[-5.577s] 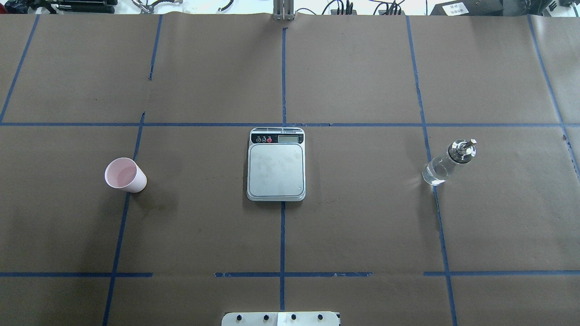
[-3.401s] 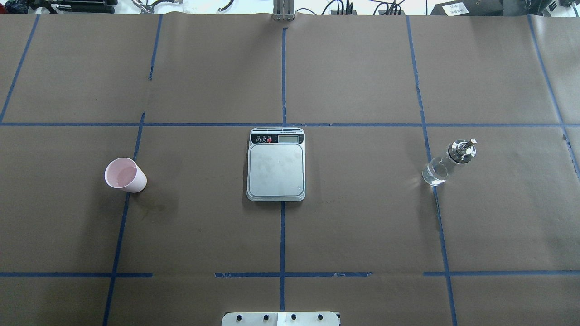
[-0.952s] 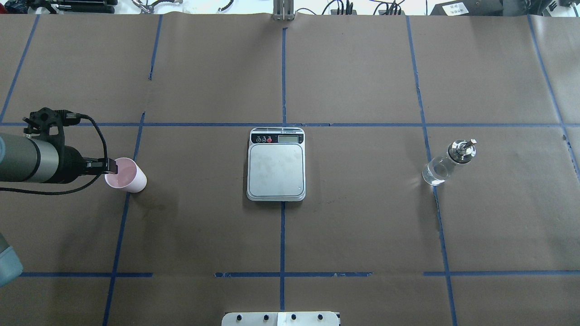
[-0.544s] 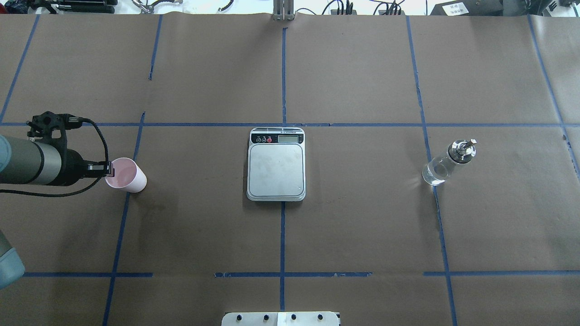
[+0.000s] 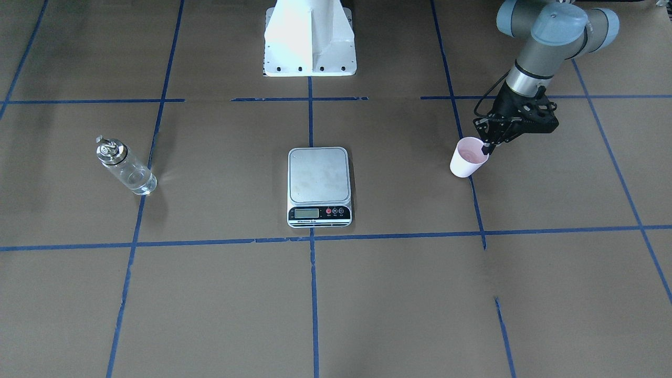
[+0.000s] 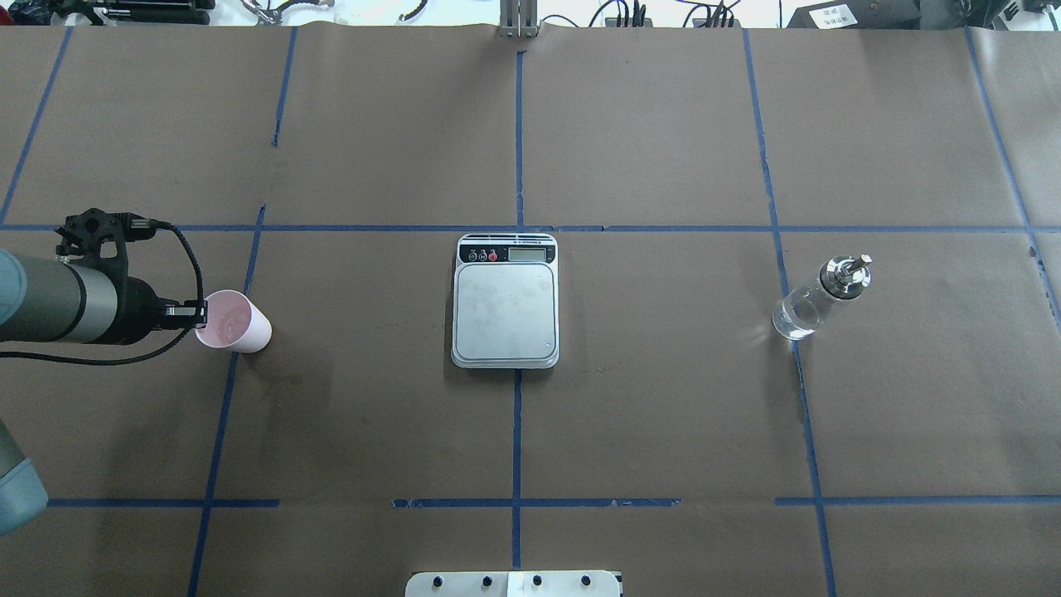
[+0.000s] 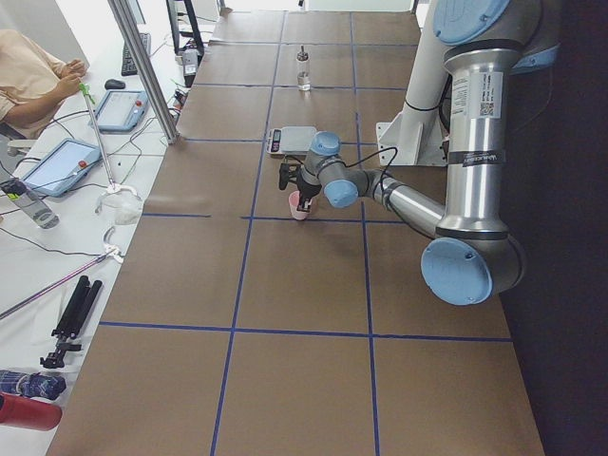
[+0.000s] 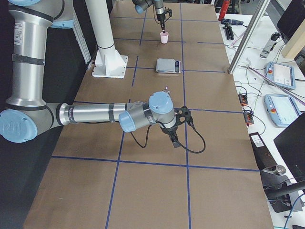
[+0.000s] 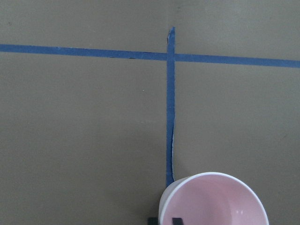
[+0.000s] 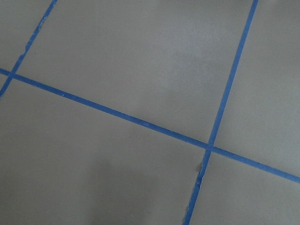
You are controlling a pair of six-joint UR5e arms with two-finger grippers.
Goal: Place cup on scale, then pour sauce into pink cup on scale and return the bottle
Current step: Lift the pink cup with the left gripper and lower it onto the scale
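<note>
We saw brown paper [image 6: 663, 124] covering the worktop, gridded with blue tape [image 6: 515, 431]; beyond its far edge lay cables [image 6: 630, 12], tablets [image 7: 66, 166] and a seated person [image 7: 28, 76].

Bright, even, diffuse light from above fills every view. The pink cup [image 6: 234, 322] at the left gripper [image 6: 201, 313] throws only a faint, soft-edged shadow on the brown paper [image 6: 373, 431], on the side away from the gripper. Far across from it, the glass bottle [image 6: 802, 312] casts a faint shadow by its base, on the side facing the gripper. The white robot base [image 5: 310, 37] is bright but not blown out. The left wrist view is slightly soft.
</note>
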